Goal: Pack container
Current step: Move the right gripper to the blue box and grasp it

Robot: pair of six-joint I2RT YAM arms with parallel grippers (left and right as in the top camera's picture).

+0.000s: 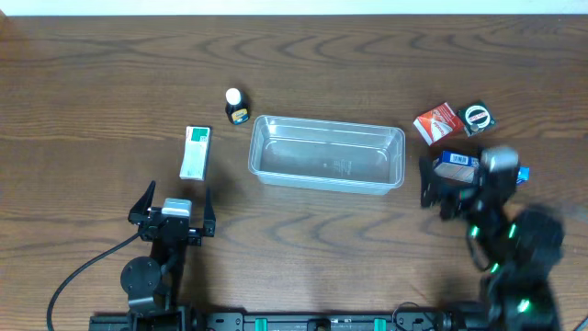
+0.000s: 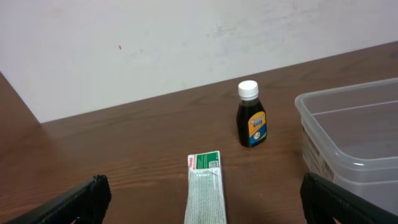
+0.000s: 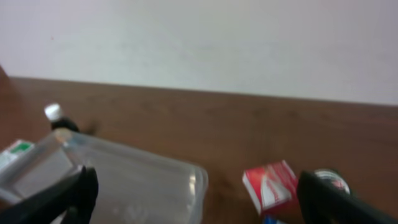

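Note:
The clear plastic container [image 1: 326, 154] stands empty in the middle of the table; it also shows in the left wrist view [image 2: 354, 137] and the right wrist view [image 3: 137, 180]. A green-and-white box [image 1: 195, 152] lies left of it, directly ahead of my left gripper [image 1: 173, 210], which is open and empty, with the box [image 2: 205, 186] between its fingers' line [image 2: 205, 208]. My right gripper [image 1: 464, 184] is open and empty [image 3: 199, 211], hovering blurred over a blue-and-white box [image 1: 457, 164] to the right of the container.
A small dark bottle with a white cap [image 1: 236, 107] stands behind the container's left end [image 2: 251, 117]. A red box [image 1: 437, 123] and a dark box with a round white label [image 1: 478, 118] lie at the right rear; the red box shows in the right wrist view [image 3: 270, 185].

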